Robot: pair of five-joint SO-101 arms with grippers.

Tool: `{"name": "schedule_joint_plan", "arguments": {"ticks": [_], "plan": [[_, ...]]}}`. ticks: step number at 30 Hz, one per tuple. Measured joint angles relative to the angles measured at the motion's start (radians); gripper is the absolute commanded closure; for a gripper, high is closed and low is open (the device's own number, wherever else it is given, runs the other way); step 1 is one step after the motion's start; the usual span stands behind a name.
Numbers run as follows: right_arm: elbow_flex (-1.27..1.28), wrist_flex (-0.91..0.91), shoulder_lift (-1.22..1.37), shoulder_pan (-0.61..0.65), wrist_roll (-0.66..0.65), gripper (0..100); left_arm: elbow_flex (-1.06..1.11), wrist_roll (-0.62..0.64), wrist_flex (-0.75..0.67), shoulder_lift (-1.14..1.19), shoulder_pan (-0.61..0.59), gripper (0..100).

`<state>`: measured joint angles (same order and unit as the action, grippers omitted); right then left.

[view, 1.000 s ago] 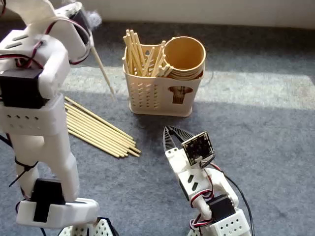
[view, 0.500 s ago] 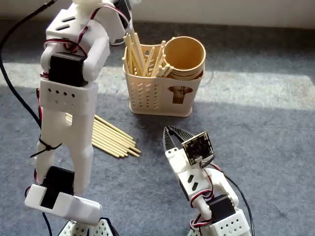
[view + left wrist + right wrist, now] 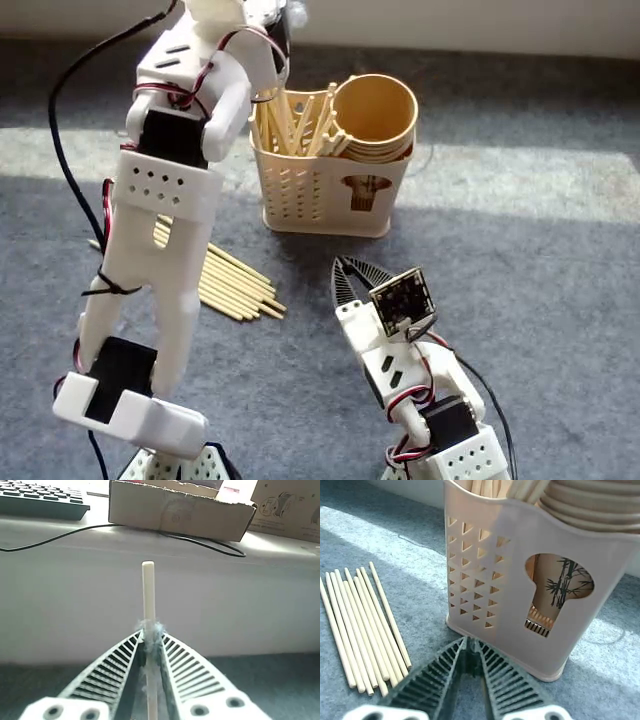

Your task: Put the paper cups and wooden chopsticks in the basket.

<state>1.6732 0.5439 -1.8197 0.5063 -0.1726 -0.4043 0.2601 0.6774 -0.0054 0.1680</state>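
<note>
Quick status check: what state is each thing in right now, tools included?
Left tool: shut on held chopstick.
Right tool: shut, empty.
Basket: upright, partly filled.
Paper cups: stacked inside basket.
Loose chopsticks: lying flat beside basket.

Loose chopsticks (image 3: 236, 286) partly behind L arm (image 3: 165, 205) — held chopstick (image 3: 148, 592) cut off.

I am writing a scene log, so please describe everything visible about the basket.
The basket is a pale beige, plastic-looking tub. It stands upright on the grey carpet. Its front wall has rows of small triangular holes and one keyhole-shaped cutout, through which a cup shows. Inside, chopsticks lean on one side and stacked cups fill the other. Loose chopsticks lie on the carpet beside it, apart.
</note>
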Motion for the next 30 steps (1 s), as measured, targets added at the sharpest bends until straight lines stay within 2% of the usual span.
{"name": "schedule_joint_plan", "arguments": {"ticks": [5,9,11,15,19,23,30], "plan": [[0.0,0.0,0.0,0.0,0.0,99.2,0.031,0.0,-0.018,-0.002,0.008,100],[0.0,0.0,0.0,0.0,0.0,99.2,0.064,-0.002,0.066,0.0,0.015,99],[0.0,0.0,0.0,0.0,0.0,99.2,0.064,-0.037,0.132,-0.014,0.011,95],[0.0,0.0,0.0,0.0,0.0,99.2,0.064,-0.103,0.273,-0.086,0.012,78],[0.0,0.0,0.0,0.0,0.0,99.2,0.064,-0.114,0.399,-0.155,0.012,80],[0.0,0.0,0.0,0.0,0.0,99.2,0.064,-0.118,0.468,-0.206,0.008,80],[0.0,0.0,0.0,0.0,0.0,99.2,0.064,-0.12,0.598,-0.33,-0.072,80]]}}
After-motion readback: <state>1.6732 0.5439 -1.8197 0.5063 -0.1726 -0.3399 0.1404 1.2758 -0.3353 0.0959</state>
